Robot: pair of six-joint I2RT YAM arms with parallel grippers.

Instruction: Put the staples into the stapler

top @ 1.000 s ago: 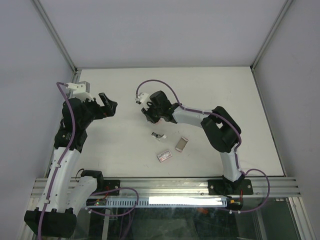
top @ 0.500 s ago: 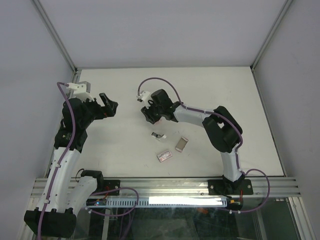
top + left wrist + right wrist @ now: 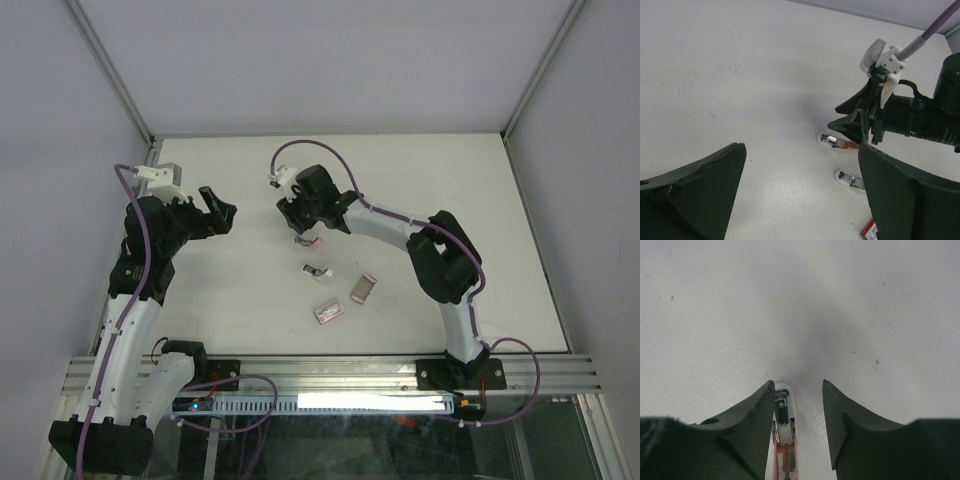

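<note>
The stapler (image 3: 309,241) is a tiny pale pink and white piece lying flat on the table, its metal channel facing up (image 3: 784,425). My right gripper (image 3: 297,222) hovers just beyond it and is open. In the right wrist view (image 3: 798,382) the stapler's tip lies between the fingers, close to the left finger and clear of the right one. The left wrist view shows the stapler (image 3: 837,144) below the right gripper (image 3: 840,116). My left gripper (image 3: 222,212) is wide open and empty (image 3: 802,150) well to the left. I cannot pick out the staples.
A second small white-and-metal piece (image 3: 317,270) lies just nearer than the stapler (image 3: 849,180). A flat red-and-white box (image 3: 328,312) and a grey-brown sleeve (image 3: 364,288) lie nearer the front. The table's left rail (image 3: 150,160) stands beside the left arm.
The right gripper opened and moved up and slightly toward the far side, uncovering the stapler on the table. The left arm has not moved.
</note>
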